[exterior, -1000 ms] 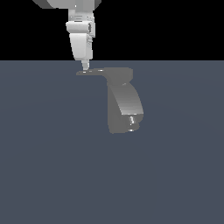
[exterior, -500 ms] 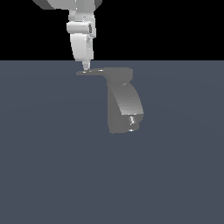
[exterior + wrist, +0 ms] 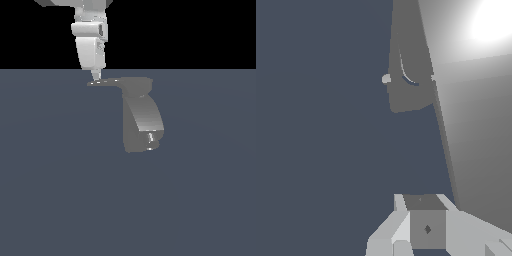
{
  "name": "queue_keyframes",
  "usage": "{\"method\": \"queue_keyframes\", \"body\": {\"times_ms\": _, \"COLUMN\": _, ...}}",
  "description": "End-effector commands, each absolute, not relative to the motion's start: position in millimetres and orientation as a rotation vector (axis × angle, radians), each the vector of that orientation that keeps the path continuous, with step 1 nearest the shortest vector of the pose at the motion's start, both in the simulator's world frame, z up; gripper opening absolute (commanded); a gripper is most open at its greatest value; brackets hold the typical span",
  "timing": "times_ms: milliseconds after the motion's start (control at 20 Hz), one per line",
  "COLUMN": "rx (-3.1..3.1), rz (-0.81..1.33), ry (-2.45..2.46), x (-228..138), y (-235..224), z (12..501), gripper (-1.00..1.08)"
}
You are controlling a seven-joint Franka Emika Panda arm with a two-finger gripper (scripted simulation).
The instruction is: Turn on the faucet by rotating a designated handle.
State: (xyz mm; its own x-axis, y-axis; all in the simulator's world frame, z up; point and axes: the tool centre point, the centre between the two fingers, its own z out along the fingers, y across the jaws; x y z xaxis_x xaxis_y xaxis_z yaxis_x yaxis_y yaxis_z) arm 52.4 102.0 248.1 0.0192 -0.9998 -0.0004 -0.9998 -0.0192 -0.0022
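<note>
The matte-grey faucet point(image 3: 142, 117) curves down from a flat cap point(image 3: 136, 82) to a small shiny nozzle point(image 3: 150, 138). The thin flat handle point(image 3: 106, 82) sticks out from the cap toward the exterior view's left. My gripper point(image 3: 95, 76) points straight down, its narrow tip at the handle's outer end, touching or just above it. The fingers look shut with nothing held between them. In the wrist view the gripper point(image 3: 423, 202) sits beside a broad, brightly lit grey surface point(image 3: 471, 125), apparently the handle and cap seen from close up. Beyond it are the darker faucet body point(image 3: 411, 95) and nozzle point(image 3: 386, 79).
A plain dark blue-grey floor point(image 3: 60, 190) spreads all around the faucet. The white arm point(image 3: 90, 45) comes down from above against a black background.
</note>
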Motion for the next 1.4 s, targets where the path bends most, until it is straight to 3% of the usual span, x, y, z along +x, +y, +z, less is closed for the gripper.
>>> {"method": "queue_keyframes", "body": {"times_ms": 0, "rx": -2.243, "rz": 0.000, "ry": 2.201, "x": 44.1, "y": 101.8, "z": 248.1, "gripper": -1.00}}
{"method": "queue_keyframes", "body": {"times_ms": 1350, "rx": -2.239, "rz": -0.001, "ry": 2.201, "x": -25.0, "y": 99.3, "z": 248.2, "gripper": -1.00}}
